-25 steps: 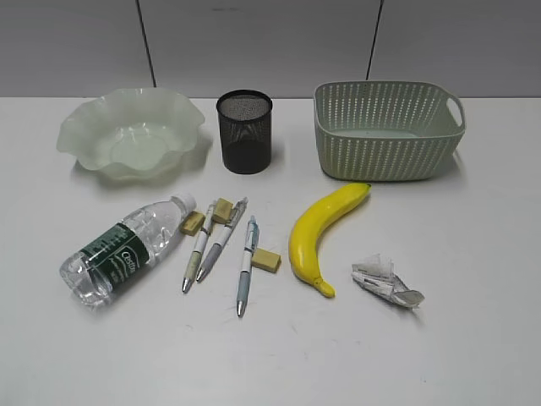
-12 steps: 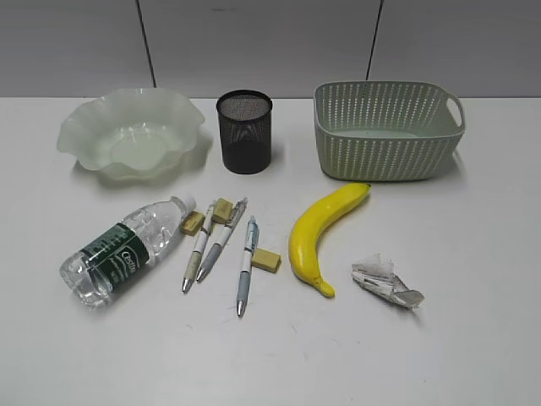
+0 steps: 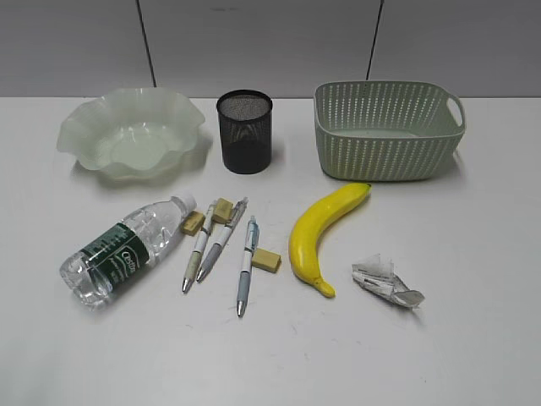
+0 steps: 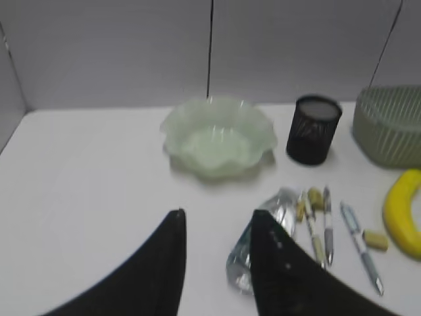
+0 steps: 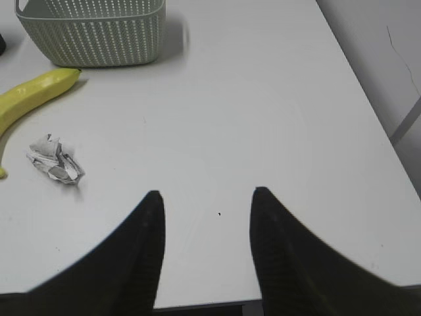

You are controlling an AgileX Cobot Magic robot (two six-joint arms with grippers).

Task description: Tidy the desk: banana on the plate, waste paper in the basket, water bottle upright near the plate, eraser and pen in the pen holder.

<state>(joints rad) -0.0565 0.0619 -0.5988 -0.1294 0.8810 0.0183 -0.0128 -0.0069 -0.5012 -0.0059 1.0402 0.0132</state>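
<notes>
Exterior view, for your list: water bottle (image 3: 127, 249) lies flat on the bench (image 3: 473, 338), cap toward the pen holder. Your left tool (image 4: 217, 220), fingers apart and empty, seems nearest; right tool (image 5: 205, 197) likewise apart.

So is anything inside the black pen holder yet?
Nothing stands out of the pen holder; only its mesh bottom shows. Its near inner wall is hidden. Three pens and three erasers lie on the desk.
</notes>
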